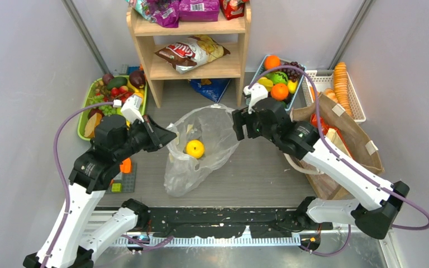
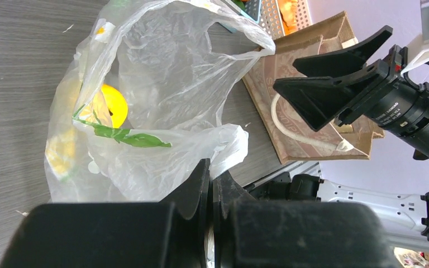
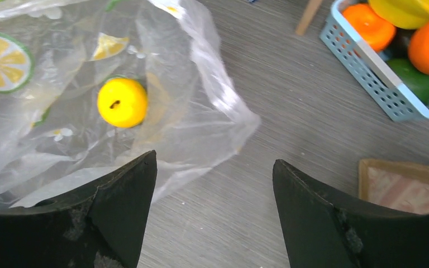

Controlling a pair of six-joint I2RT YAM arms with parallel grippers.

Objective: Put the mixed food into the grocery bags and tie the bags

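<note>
The clear plastic grocery bag (image 1: 201,148) lies mouth-up in the middle of the table with one yellow fruit (image 1: 195,148) inside. My left gripper (image 1: 167,137) is shut on the bag's left rim; in the left wrist view a sliver of plastic sits between its closed jaws (image 2: 211,167). My right gripper (image 1: 239,124) hangs open just past the bag's right rim (image 3: 190,67), holding nothing (image 3: 215,159). The tan tote (image 1: 346,139) lies at the right, under the right arm. Snack packets (image 1: 192,53) rest on the wooden shelf.
A blue basket (image 1: 299,92) of oranges, a lemon and grapes stands behind the right gripper. A white basket (image 1: 357,106) holds biscuits at far right. A green basket (image 1: 84,114) of fruit sits at left. The shelf's legs (image 1: 155,89) stand behind the bag.
</note>
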